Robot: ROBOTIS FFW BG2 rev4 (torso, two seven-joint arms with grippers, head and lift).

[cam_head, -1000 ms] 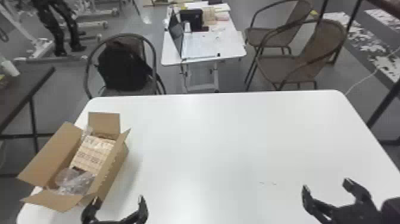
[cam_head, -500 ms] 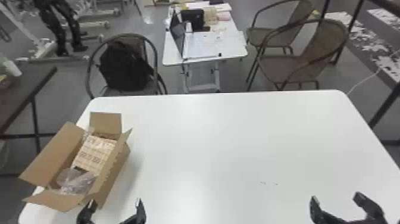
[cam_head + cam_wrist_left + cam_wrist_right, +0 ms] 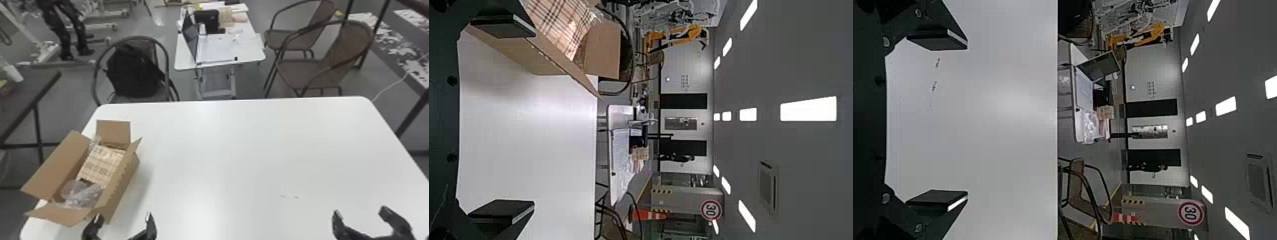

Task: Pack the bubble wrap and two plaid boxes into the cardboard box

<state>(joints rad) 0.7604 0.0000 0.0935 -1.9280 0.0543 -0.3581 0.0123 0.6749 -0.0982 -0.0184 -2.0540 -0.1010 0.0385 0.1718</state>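
The cardboard box (image 3: 123,188) stands with its flaps spread at the left of the table. Inside it a plaid box (image 3: 101,164) lies toward the far end, with bubble wrap (image 3: 83,194) at the near end. Whether a second plaid box lies beneath is hidden. My left gripper (image 3: 123,220), open and holding nothing, is at the front edge, just right of the box's near corner. My right gripper (image 3: 359,217) stands open at the front right. In the left wrist view, plaid (image 3: 560,25) shows beyond the open left gripper (image 3: 504,120); in the right wrist view, the right gripper (image 3: 938,122) has bare table between its fingers.
The white table (image 3: 239,143) extends from the box to the right. Behind it stand a chair with a black backpack (image 3: 132,71), a small desk with a laptop (image 3: 191,35), and brown chairs (image 3: 322,60). A dark table (image 3: 25,92) is at the far left.
Both grippers shifted slightly in the head view: the left one a little toward the left, the right one a little toward the right and lower. The cardboard box and its contents look unchanged.
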